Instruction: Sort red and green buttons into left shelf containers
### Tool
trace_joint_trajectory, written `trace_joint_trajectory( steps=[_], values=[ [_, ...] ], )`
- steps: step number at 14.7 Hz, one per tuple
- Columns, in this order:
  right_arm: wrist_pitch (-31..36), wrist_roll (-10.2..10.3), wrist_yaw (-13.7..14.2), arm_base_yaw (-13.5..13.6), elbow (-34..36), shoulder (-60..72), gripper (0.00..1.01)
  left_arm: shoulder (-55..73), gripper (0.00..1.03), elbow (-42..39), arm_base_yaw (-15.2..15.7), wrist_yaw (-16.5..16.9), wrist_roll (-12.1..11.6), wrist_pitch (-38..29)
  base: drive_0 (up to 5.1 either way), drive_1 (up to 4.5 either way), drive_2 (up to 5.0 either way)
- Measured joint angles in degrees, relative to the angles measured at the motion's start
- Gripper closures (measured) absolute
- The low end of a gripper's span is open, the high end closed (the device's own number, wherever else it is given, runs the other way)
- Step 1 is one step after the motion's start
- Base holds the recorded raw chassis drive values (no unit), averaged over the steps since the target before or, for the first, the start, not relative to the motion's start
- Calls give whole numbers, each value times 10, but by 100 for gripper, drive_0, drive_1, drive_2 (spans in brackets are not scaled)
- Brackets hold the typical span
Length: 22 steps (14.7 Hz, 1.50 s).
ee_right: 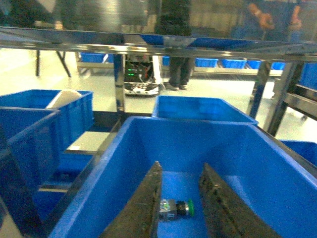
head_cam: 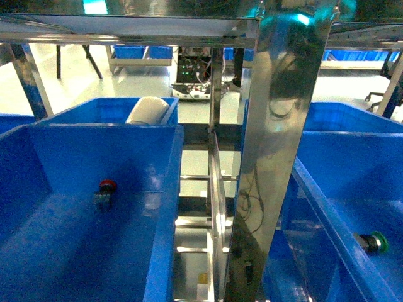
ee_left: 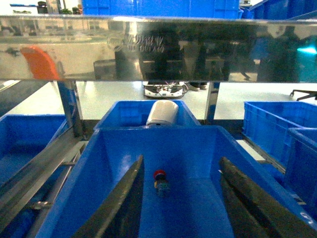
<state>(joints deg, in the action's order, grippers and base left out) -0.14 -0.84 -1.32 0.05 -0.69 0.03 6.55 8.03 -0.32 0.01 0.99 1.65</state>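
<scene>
Showing what the head view lacks, wrist views reveal both end effectors parted, empty: left (ee_left: pixel 181 198) short of red button (ee_left: pixel 160 181), right (ee_right: pixel 181 198) short of green button (ee_right: pixel 174 208).

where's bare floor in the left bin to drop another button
In the left bin, the red button sits alone mid-floor toward the far wall. The floor is bare all around it, widest on the near side and by the right wall. The left gripper, open, is still short of the button, and the tightest spot is between the button and the far wall.
</scene>
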Motion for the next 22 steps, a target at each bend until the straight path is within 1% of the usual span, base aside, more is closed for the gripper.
trace_joint_trajectory(
  steps=[1,2,3,9,10,11,12,17,18,22],
  values=[
    [-1,0,6,3,0,0,90,-8,73,-14,4,0,0,-1,0,0,0],
    [-1,1,13,-1,0,0,99,-15,90,-19,3,0,0,-5,0,0,0],
    [-2,1,13,-1,0,0,99,-21,102,-26,3,0,0,-8,0,0,0],
    [-1,1,13,-1,0,0,99,-42,101,-53,3,0,0,-12,0,0,0],
    [-1,1,13,-1,0,0,99,-60,101,-70,3,0,0,-18,0,0,0],
    [-1,1,13,-1,0,0,99,-59,101,-72,3,-4,0,-8,0,0,0],
    [-1,1,13,-1,0,0,99,-59,101,-72,3,0,-1,-16,0,0,0],
    [-1,2,13,-1,0,0,99,-59,101,-72,3,0,-2,-14,0,0,0],
    [-2,2,13,-1,0,0,94,-59,99,-72,3,0,-1,-14,0,0,0],
    [-1,2,13,-1,0,0,31,-59,37,-72,3,0,-2,-14,0,0,0]
  ],
)
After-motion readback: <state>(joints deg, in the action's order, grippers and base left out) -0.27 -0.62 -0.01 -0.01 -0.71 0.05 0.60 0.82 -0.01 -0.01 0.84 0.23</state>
